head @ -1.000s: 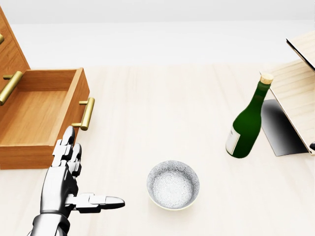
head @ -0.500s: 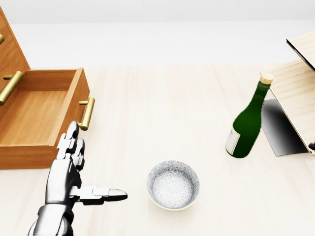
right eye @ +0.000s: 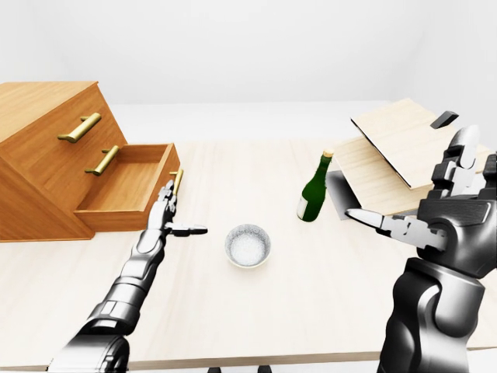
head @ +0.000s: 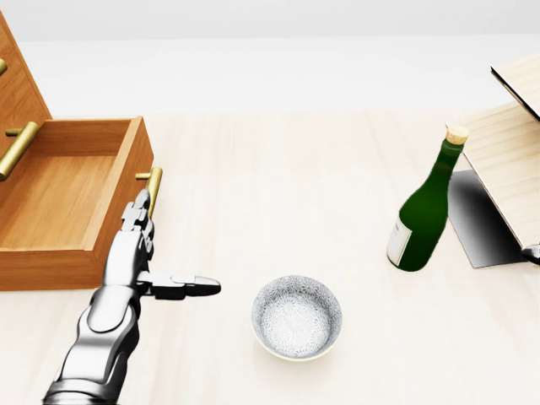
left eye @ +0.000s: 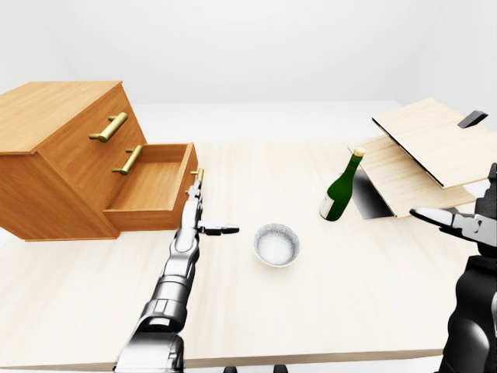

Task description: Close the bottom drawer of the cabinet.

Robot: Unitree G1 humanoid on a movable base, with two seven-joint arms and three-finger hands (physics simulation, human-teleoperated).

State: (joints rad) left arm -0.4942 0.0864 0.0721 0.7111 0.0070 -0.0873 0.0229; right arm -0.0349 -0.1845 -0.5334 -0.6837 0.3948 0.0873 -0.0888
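Note:
The wooden cabinet (left eye: 54, 148) stands at the left of the table. Its bottom drawer (head: 67, 202) is pulled out and empty, with a brass handle (head: 150, 192) on its face. My left hand (head: 173, 249) is open beside the drawer's face. Its straight fingers (head: 137, 221) point up and reach the lower end of the handle, and the thumb sticks out to the right. My right hand (right eye: 423, 206) is open and empty, held up at the far right, away from the cabinet.
A speckled bowl (head: 296, 318) sits to the right of my left hand. A green corked bottle (head: 422, 211) stands further right. Leaning pale wooden boards (head: 506, 160) stand at the right edge of the table. The two upper drawers (left eye: 116, 144) are shut.
My left hand has moved up the view along the drawer's face, and its fingertips now reach the brass handle. The drawer, bowl and bottle have not moved.

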